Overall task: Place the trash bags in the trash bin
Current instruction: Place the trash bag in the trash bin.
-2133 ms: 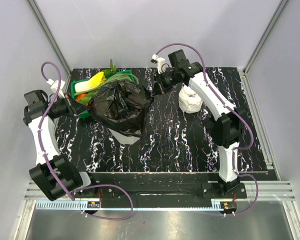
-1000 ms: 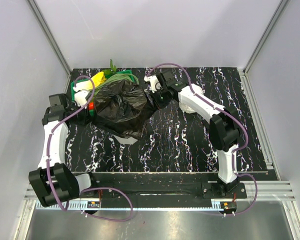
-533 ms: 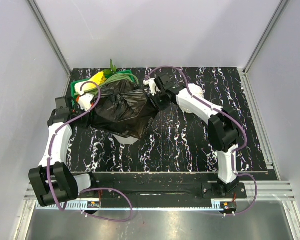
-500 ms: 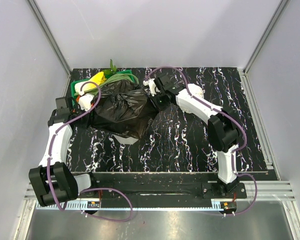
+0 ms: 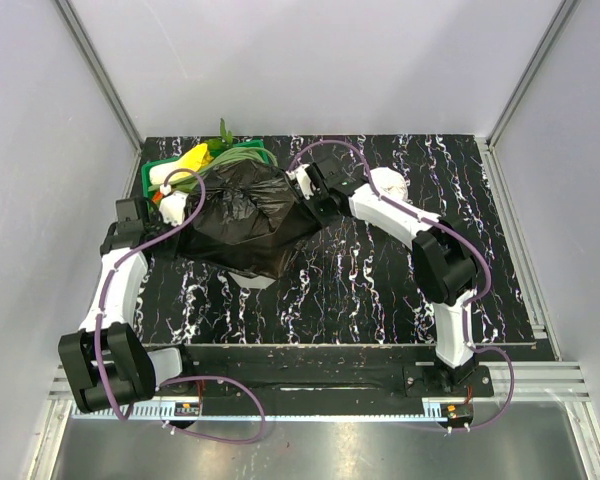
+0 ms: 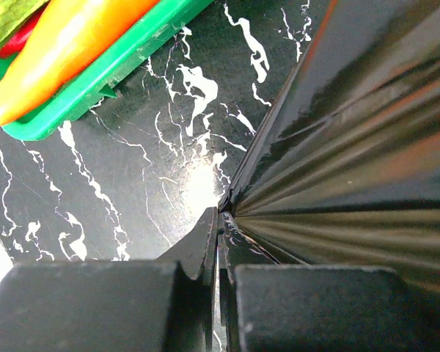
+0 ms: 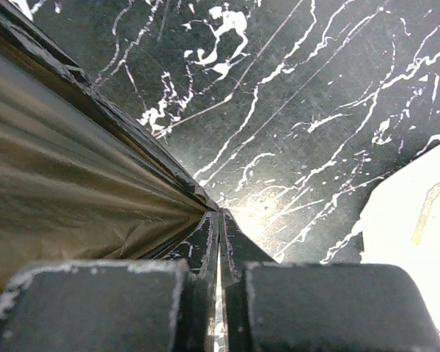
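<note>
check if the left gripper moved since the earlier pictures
Yes: the left gripper, pinching the glossy black plastic trash bag, moved down, toward the table top.

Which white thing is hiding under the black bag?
The bin: only a bit of its white edge peeks out at the near side of the bag. The white roll sits uncovered, off to the right.

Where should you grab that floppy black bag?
Pinch the trash bag by its thin edge at two opposite sides, one from the left, one from the right. It is soft film with no firm part, so gathered folds hold best, and pulling apart spreads it over the trash bin. Both jaws pinch there.
</note>
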